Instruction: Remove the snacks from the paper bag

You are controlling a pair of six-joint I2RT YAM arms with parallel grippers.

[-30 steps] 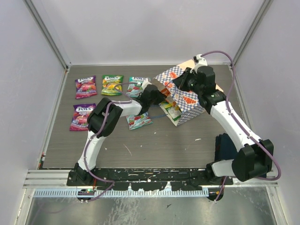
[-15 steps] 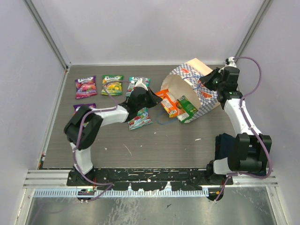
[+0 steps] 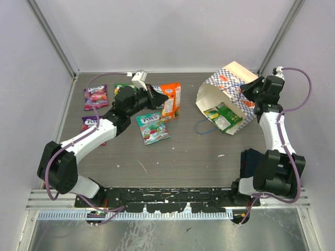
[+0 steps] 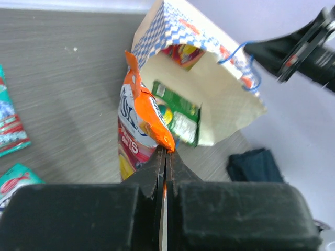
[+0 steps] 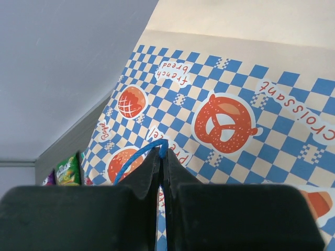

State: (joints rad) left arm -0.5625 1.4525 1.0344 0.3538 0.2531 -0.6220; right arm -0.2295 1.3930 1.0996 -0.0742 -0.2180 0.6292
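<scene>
Orange packet (image 4: 137, 117) hangs by one corner from the left gripper (image 4: 165, 152), jaws clamped together on it, lifted clear of the bag near twelve o'clock. Right gripper (image 5: 159, 152) is pinched on the blue cord handle (image 5: 137, 159), holding the paper bag (image 3: 224, 82) tipped open at two o'clock. A purple packet (image 3: 95, 97) and a teal packet (image 3: 152, 128) lie out leftward, among others. At least one green packet (image 3: 222, 116) lies inside; I judge the task well advanced but unfinished.
</scene>
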